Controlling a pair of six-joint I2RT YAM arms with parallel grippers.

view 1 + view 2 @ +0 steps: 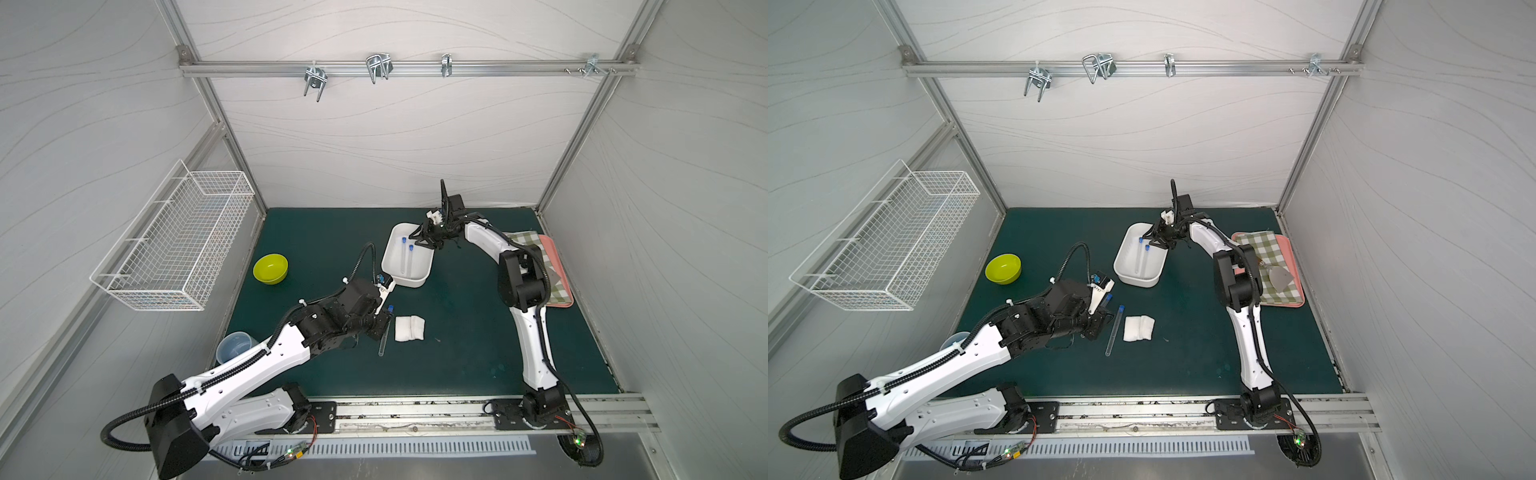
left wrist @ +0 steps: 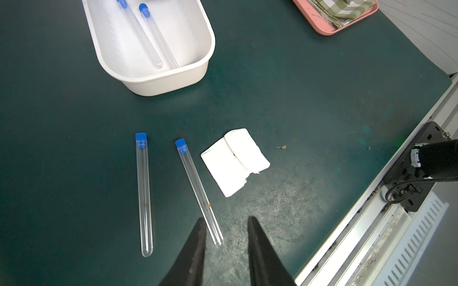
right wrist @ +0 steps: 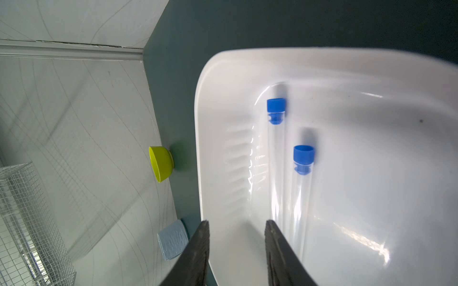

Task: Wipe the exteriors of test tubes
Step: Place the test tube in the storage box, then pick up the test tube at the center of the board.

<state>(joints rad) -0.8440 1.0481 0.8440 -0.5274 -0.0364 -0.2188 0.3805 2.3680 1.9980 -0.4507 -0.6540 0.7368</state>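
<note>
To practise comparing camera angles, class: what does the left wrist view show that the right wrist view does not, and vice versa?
Only the left wrist view: two capped tubes lying on the green mat, a folded white cloth beside them, and a pink tray. Only the right wrist view: a yellow bowl, a pale blue cup and a wire basket. Both: the white tub holding two more tubes.

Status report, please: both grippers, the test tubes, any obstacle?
Jaws open, empty, on left gripper and right gripper. Two test tubes on mat beside cloth; two in white tub. No obstacle seen.
</note>
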